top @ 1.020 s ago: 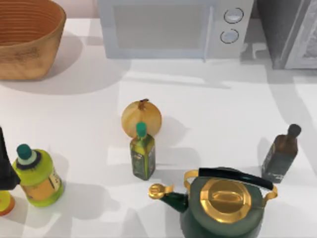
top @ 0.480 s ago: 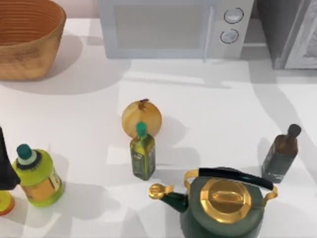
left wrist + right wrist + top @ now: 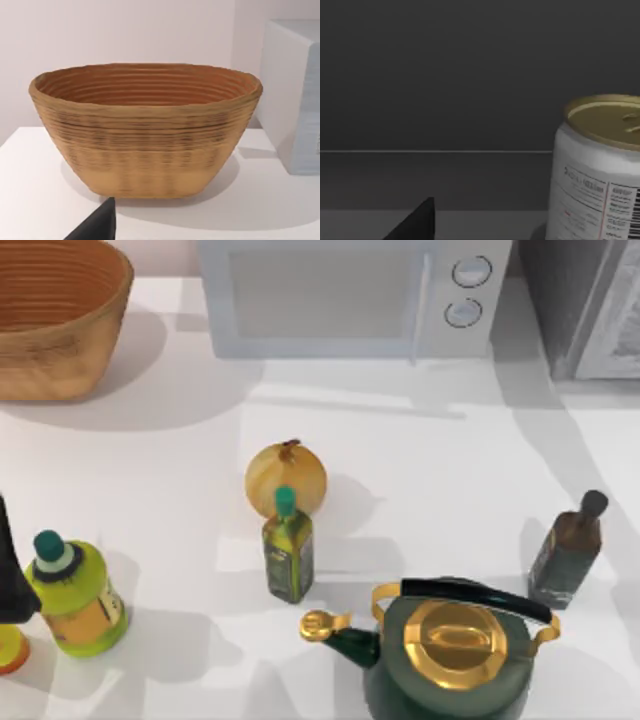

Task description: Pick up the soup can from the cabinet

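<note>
Soup can stands upright inside the dark cabinet, off to one side of the right wrist camera. Right gripper's opening cannot be told; centre on the can before closing.

A white table fills the scene, lit from above; objects cast soft shadows toward 3 o'clock. A plain pale wall rises behind the table's far edge at 12 o'clock.
</note>
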You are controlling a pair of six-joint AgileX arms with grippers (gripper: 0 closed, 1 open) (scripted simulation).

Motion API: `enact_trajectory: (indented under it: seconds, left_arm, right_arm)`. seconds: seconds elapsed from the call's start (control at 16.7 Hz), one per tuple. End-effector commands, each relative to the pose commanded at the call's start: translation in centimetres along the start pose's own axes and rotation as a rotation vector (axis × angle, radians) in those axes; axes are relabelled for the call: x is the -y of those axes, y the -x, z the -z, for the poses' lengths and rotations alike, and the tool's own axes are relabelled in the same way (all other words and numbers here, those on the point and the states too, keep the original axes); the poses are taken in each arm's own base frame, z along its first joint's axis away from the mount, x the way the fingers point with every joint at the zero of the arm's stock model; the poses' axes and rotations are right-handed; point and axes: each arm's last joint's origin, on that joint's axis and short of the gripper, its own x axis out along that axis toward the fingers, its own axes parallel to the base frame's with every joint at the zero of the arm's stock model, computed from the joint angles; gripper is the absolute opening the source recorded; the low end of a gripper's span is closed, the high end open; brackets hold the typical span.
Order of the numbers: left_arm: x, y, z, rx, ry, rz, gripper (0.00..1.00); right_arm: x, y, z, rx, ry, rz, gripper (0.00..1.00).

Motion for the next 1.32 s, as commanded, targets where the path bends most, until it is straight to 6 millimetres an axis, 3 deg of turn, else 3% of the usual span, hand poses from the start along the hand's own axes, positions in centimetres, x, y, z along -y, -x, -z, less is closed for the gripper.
enact_trajectory:
  seconds: [0.18, 0.42, 1.2, 1.32]
  left_arm:
    - [0.00, 0.00, 0.00, 0.000, 0.000, 0.000, 1.00]
    - [0.00, 0.00, 0.00, 0.000, 0.000, 0.000, 1.00]
    - [0.00, 0.00, 0.00, 0.000, 0.000, 0.000, 1.00]
    - [0.00, 0.00, 0.00, 0.000, 0.000, 0.000, 1.00]
  right_arm:
    - [0.18, -1.61, -0.02, 0.005, -0.001, 0.000, 1.00]
    - [0.20, -1.66, -0.02, 0.005, -0.001, 0.000, 1.00]
    - [0.20, -1.66, -0.02, 0.005, -0.001, 0.000, 0.02]
    - [0.20, -1.66, -0.02, 0.005, -0.001, 0.000, 0.00]
